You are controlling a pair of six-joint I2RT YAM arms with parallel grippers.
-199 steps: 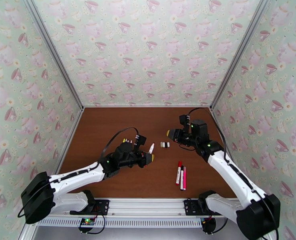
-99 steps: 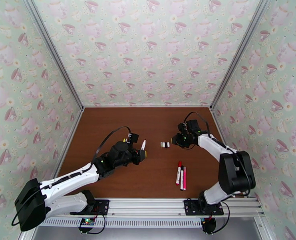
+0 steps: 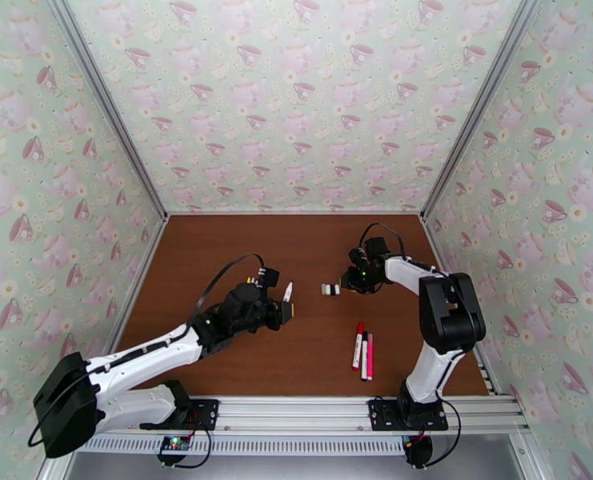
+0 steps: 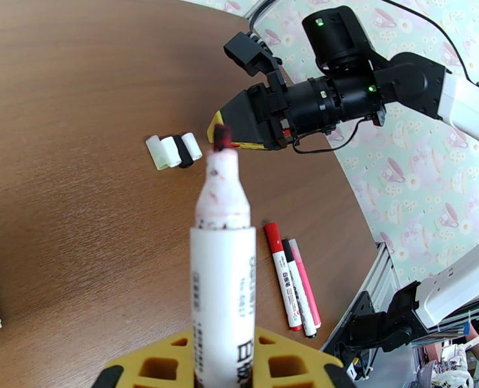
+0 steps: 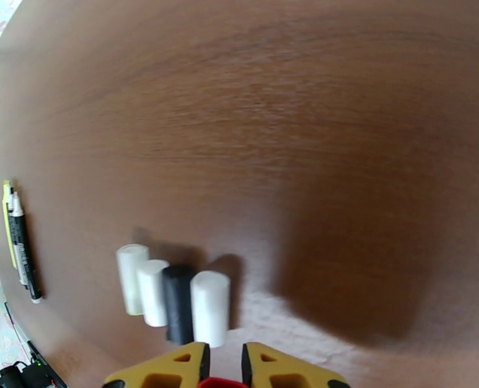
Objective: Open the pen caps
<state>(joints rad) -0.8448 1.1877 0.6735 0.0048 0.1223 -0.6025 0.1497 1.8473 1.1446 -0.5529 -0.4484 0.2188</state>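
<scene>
**Left gripper holds an uncapped pen upright; right gripper pinches a red cap**

From its base at the near edge, the left arm (image 3: 148, 354) stretches low and forward, ending to the near left of the row of caps (image 3: 330, 289). The left gripper (image 3: 284, 311) is clenched on a white pen (image 4: 223, 279), held upright with its bare red tip (image 4: 221, 136) uppermost. The right arm (image 3: 444, 314) rises from its base, folds at the elbow and bends leftward. This puts the right gripper (image 3: 350, 279) low and just right of the row of caps, nose towards them. Its yellow fingers (image 5: 174, 366) are nearly together, pinching a red cap (image 5: 220, 383).

The table (image 3: 216, 250) is brown wood grain. Walls (image 3: 296, 98) papered with teacups and teapots stand behind the row of caps and on both sides.

The row of caps, three whitish and one black, lies side by side and touching between the two grippers, closer to the right one. Nearer than the row and slightly right, three pens (image 3: 362, 350) lie together: one red-ended, one black-ended, one pink. Well left of the row, three more pens (image 5: 16, 244) lie side by side.
</scene>
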